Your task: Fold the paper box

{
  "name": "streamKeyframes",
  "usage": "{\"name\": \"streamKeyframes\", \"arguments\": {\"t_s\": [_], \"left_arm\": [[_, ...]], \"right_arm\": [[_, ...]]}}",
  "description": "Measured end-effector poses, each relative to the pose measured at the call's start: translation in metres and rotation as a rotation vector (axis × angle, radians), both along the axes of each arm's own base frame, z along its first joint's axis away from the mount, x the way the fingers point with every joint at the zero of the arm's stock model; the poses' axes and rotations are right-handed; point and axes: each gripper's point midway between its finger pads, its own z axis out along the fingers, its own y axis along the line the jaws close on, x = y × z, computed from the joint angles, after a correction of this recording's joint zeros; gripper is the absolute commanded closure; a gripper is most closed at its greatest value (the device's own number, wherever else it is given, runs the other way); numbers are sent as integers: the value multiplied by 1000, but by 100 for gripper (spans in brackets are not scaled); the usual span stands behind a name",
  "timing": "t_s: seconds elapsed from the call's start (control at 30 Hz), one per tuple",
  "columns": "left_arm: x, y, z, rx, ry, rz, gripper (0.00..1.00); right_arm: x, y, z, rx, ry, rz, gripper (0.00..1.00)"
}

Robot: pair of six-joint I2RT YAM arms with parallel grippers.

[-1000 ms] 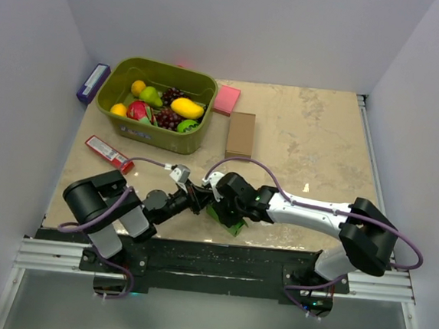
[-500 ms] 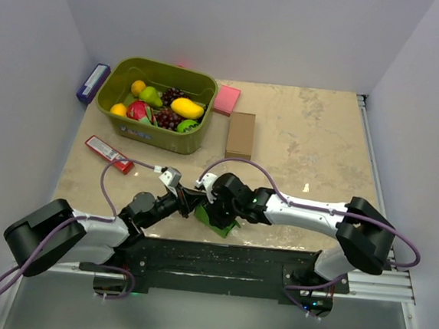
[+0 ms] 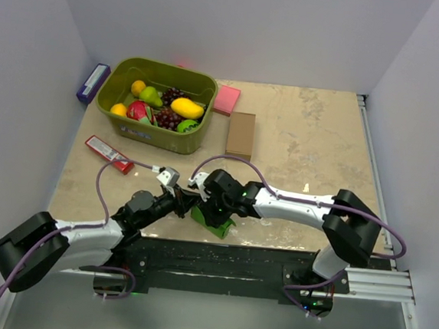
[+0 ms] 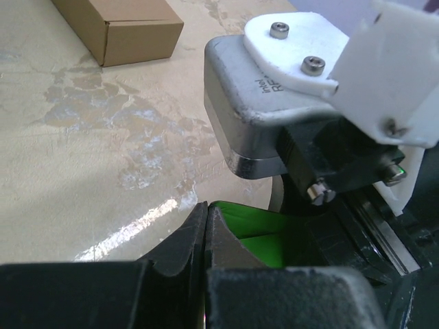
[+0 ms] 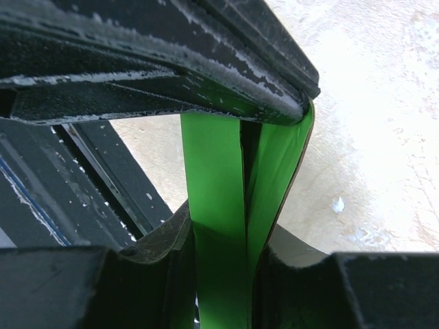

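The paper box (image 3: 214, 221) is a small block of folded bright green card at the table's near edge. My right gripper (image 3: 211, 203) is over it and shut on it. In the right wrist view the jaws (image 5: 226, 234) pinch two upright layers of green card (image 5: 214, 199). My left gripper (image 3: 191, 200) is shut, with its tips against the box's left side. In the left wrist view its fingers (image 4: 206, 209) are pressed together with the edge of the green card between them. Green card (image 4: 264, 229) lies just right of them. The left gripper's black fingers (image 5: 171, 62) cross the top of the right wrist view.
An olive bin (image 3: 164, 139) of toy fruit stands at the back left. A brown cardboard box (image 3: 240, 134) and a pink pad (image 3: 226, 100) lie right of it. A red packet (image 3: 109, 153) and a purple object (image 3: 93, 82) lie at the left. The black base rail (image 3: 219, 257) runs just below the box.
Both grippers and the green box have shifted a little left. The left arm's elbow has swung down and out to the left.
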Motion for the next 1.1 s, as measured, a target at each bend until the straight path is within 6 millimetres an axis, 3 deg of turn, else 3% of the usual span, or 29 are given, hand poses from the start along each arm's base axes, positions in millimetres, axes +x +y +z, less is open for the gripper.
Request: {"name": "streamKeyframes", "arguments": {"t_s": [0.63, 1.1], "left_arm": [[2, -2, -3, -20, 29, -16, 100], [-1, 5, 1, 69, 48, -29, 100]], "right_arm": [[-3, 3, -4, 3, 52, -16, 100], [-5, 7, -2, 2, 57, -14, 100]]}}
